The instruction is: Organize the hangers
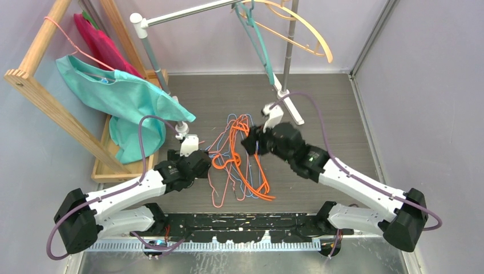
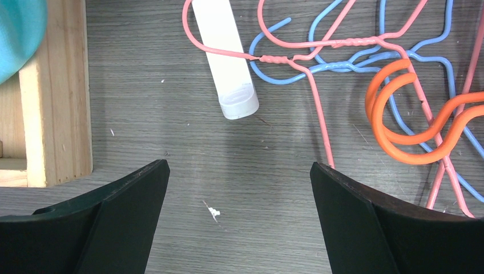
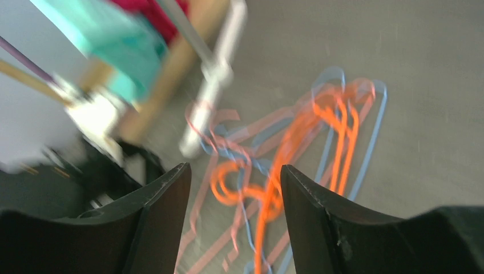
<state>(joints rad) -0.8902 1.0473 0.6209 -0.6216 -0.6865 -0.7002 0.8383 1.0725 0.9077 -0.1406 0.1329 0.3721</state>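
Observation:
A tangle of hangers lies on the grey floor between my arms: orange plastic ones [image 1: 240,157], thin pink wire ones [image 1: 217,182] and light-blue wire ones [image 1: 259,171]. A teal hanger [image 1: 259,43] and a cream hanger [image 1: 305,28] hang on the silver rail. My left gripper [image 1: 197,160] is open and empty at the pile's left edge; its view shows pink hooks [image 2: 311,54], blue wire [image 2: 337,65] and orange hooks [image 2: 399,114] ahead. My right gripper [image 1: 249,142] is open above the pile; its blurred view shows the orange hangers [image 3: 268,194] below.
A wooden rack [image 1: 57,108] at the left holds a pink wire hanger with a teal shirt [image 1: 125,97]. The silver rail [image 1: 188,12] stands on white feet [image 1: 294,105], one foot [image 2: 225,57] close to my left gripper. Grey walls enclose the floor.

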